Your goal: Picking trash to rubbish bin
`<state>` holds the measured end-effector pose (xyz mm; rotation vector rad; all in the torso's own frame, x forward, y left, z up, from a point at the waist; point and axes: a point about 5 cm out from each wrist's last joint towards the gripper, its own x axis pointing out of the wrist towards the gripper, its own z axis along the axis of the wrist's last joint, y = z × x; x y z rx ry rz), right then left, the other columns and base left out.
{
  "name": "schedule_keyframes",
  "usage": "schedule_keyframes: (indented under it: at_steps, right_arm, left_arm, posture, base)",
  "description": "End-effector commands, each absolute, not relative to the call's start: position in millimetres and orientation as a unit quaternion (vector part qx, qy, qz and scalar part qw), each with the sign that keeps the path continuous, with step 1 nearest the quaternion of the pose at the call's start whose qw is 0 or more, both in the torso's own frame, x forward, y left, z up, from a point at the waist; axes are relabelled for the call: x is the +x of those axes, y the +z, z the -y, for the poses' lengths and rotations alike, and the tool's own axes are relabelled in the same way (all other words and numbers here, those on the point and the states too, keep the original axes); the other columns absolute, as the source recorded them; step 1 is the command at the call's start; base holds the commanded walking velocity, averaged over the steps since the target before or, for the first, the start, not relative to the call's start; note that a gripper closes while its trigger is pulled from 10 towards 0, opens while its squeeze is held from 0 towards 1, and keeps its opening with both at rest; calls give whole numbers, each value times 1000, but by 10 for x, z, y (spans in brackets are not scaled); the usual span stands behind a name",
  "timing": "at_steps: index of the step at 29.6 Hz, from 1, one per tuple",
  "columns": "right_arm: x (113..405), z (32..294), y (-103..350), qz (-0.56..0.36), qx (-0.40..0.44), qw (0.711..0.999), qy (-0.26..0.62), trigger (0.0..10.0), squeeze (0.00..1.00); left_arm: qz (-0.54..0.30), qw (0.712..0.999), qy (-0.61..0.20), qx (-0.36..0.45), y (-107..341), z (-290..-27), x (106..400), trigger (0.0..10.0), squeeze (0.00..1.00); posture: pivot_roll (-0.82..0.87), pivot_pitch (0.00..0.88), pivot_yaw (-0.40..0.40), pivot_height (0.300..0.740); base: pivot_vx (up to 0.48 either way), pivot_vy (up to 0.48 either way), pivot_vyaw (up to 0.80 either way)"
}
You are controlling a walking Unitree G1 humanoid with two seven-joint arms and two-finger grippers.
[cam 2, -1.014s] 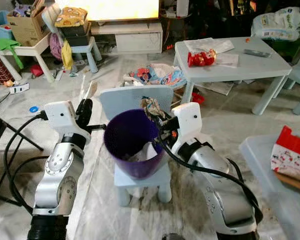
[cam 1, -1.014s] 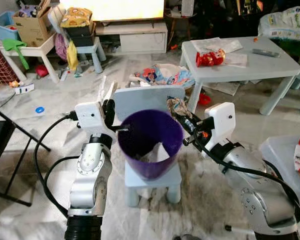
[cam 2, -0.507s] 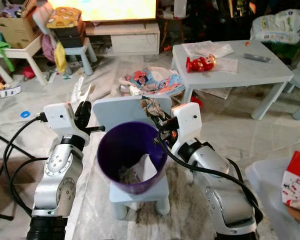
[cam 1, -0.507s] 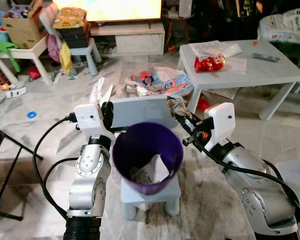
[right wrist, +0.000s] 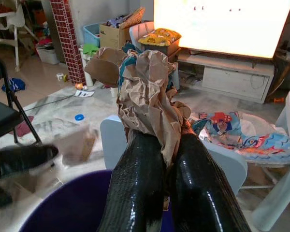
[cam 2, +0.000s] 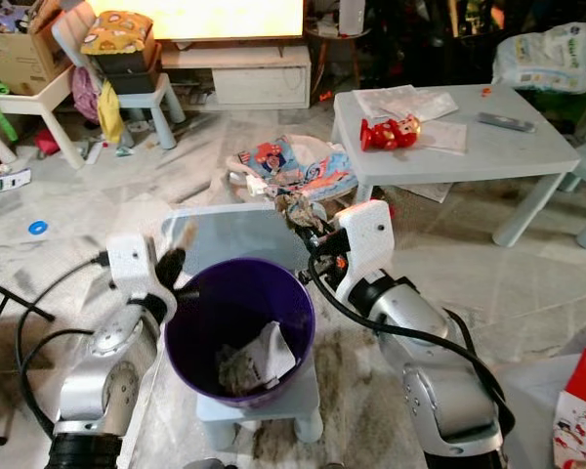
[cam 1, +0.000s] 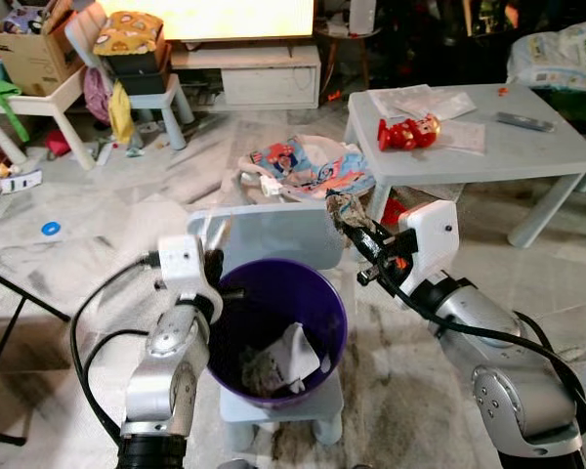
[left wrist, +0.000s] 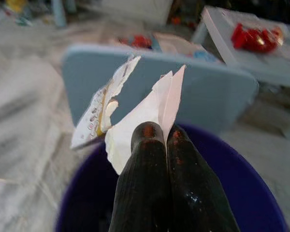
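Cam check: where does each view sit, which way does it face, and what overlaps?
Left eye: head, forward and down at the purple bin on a stool; both arms show.
Right eye: same scene, offset.
Left wrist: along the left pincer, shut on white paper, over the bin.
Right wrist: along the right pincer, shut on brown paper, facing the TV.
All four share the bin.

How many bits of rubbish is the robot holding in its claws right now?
2. The left claw pinches a torn white paper scrap above the purple bin. The right claw grips a crumpled brown paper wad beside the bin's rim. More paper already lies inside the bin.
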<state>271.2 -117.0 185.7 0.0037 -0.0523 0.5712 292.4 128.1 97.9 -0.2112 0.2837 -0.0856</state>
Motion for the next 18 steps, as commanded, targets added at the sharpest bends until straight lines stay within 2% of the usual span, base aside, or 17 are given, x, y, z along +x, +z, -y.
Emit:
schedule_keyframes:
  at_steps: [1, 12, 13, 14, 15, 18]
  right_arm:
    - [2695, 1216, 1893, 33, -2, 961, 276, 0, 0]
    - [2629, 1356, 1913, 28, -17, 967, 251, 0, 0]
    - [2621, 1369, 1911, 27, -18, 968, 250, 0, 0]
    - [2617, 1376, 1910, 26, -19, 968, 249, 0, 0]
    - [2613, 1382, 1909, 25, -19, 968, 248, 0, 0]
    - [2601, 1391, 1901, 22, -20, 968, 249, 0, 0]
  left_arm:
    - [-174, 976, -60, -114, 893, -1210, 2904, 10000, 0]
    - [-282, 936, -93, -188, 617, -1013, 2880, 10000, 0]
    - [-288, 934, -96, -189, 590, -1013, 2872, 10000, 761]
    - [-292, 931, -96, -195, 574, -1011, 2864, 10000, 761]
    - [-296, 929, -95, -199, 559, -1012, 2858, 10000, 1000]
    - [-305, 926, -91, -202, 525, -1019, 2838, 10000, 1000]
  posture:
    - [-3, 116, -8, 740]
    - [-70, 119, 4, 740]
    - [-73, 119, 3, 740]
    - [-75, 120, 3, 740]
    - [-76, 121, 1, 740]
    - [-71, 121, -4, 740]
  base:
    - [0, 0, 0]
    - [0, 0, 0]
    - [0, 0, 0]
    - [0, 0, 0]
    - [0, 0, 0]
    - [0, 0, 0]
